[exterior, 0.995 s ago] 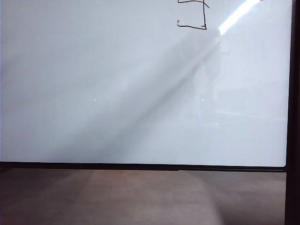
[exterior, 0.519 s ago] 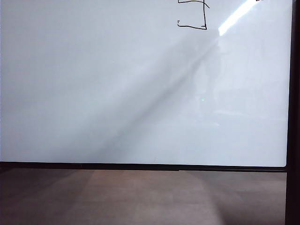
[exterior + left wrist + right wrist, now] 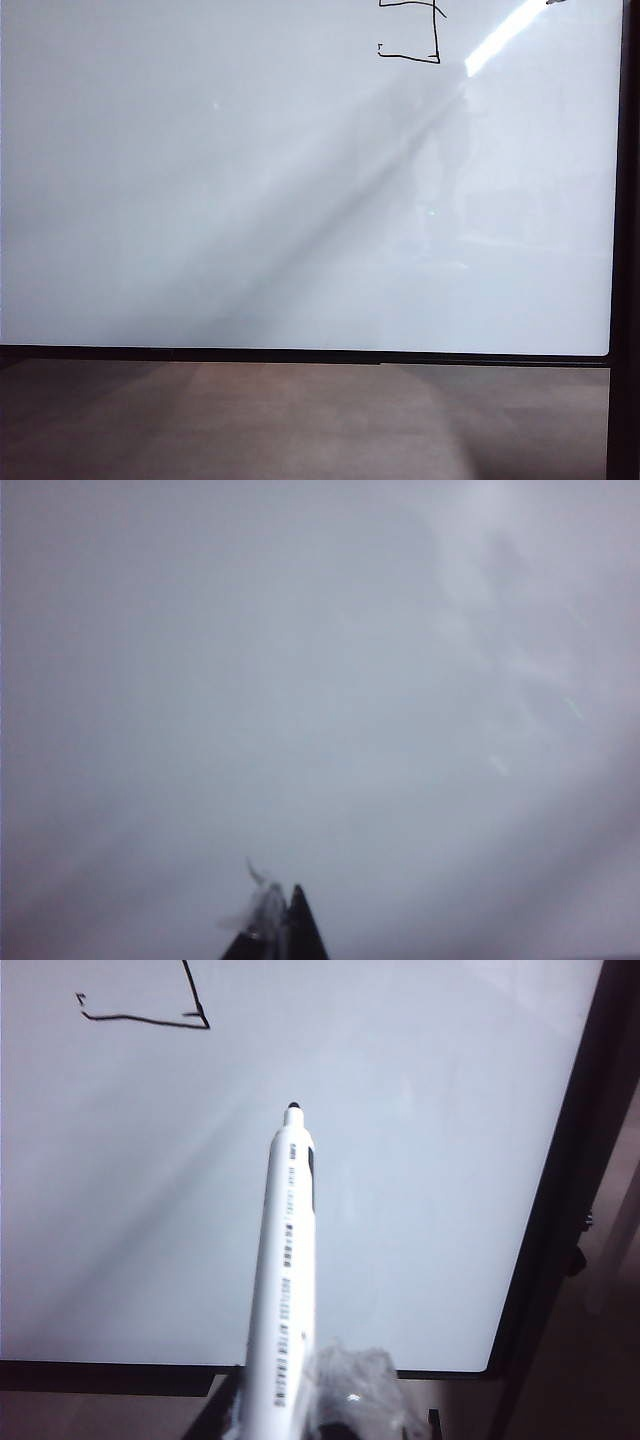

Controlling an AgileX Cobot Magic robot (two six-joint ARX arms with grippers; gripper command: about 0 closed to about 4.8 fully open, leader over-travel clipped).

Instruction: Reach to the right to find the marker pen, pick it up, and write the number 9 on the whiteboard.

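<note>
Right pincer (image 3: 300, 1415) clamped on the marker pen (image 3: 288, 1260), tip lifted off the whiteboard (image 3: 250, 200), near the number 9 (image 3: 410, 40) — lift clear without smudging. Left pincer (image 3: 275, 930) blurred — opening unclear.

The right gripper (image 3: 330, 1400) is clamped on the marker pen (image 3: 287, 1260), tip lifted off the whiteboard (image 3: 400, 1160) below the number 9 (image 3: 150, 1010) — the left gripper (image 3: 275, 930), jaws together, hangs over bare whiteboard.
</note>
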